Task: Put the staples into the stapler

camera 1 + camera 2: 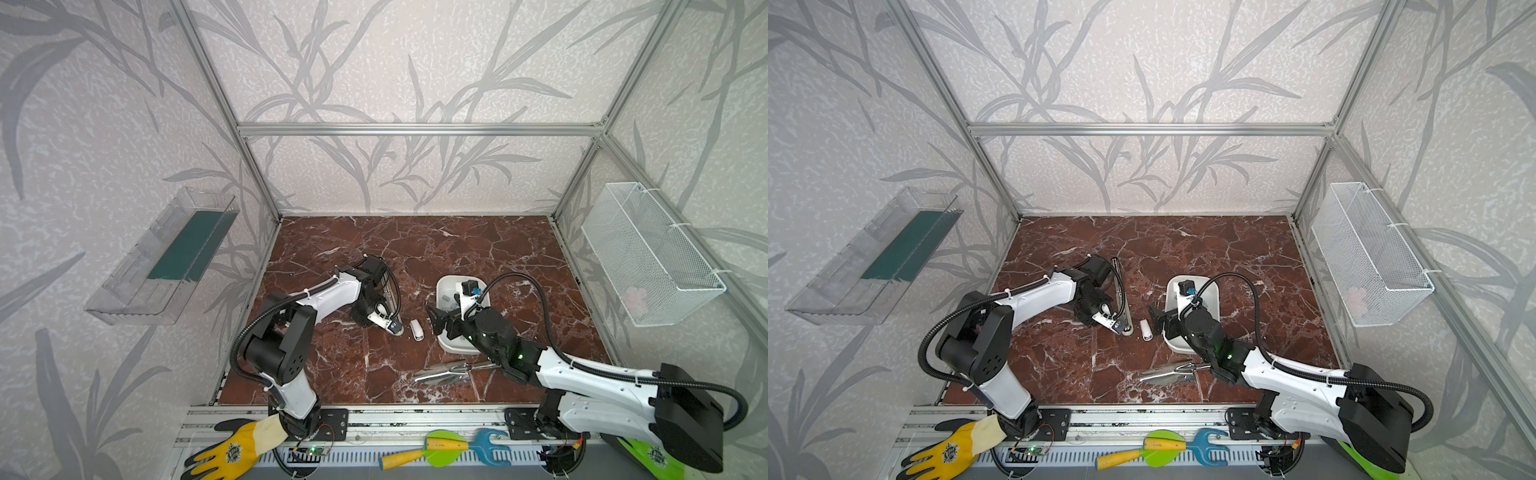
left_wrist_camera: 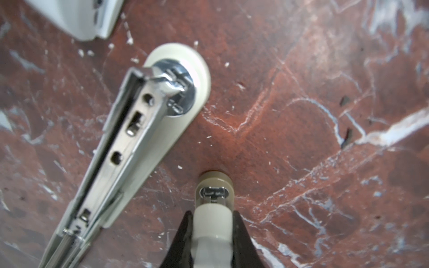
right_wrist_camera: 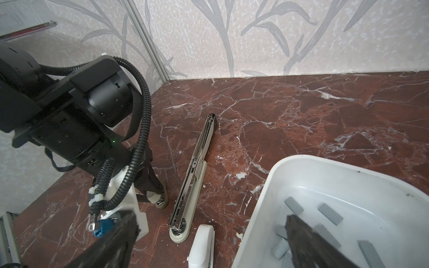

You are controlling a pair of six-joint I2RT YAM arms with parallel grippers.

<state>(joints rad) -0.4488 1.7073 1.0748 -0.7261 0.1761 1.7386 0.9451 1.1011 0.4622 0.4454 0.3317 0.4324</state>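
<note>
1. Left tool clamped on a small cream piece with a chrome tip, tip down just beside the open stapler on the surface.
2. Right tool jaws wide apart, over the white tray; staples lie loose inside.
3. Risk: strips thin, some overlapping, so I may pinch 2 or none.
4. Stapler isn't pinned; it could slide during loading.

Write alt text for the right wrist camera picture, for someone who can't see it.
An opened stapler lies flat on a red marble table. Nearby a white tray holds grey staples, one finger of the open right gripper over it. The left gripper pinches a small cream piece near the stapler.
</note>
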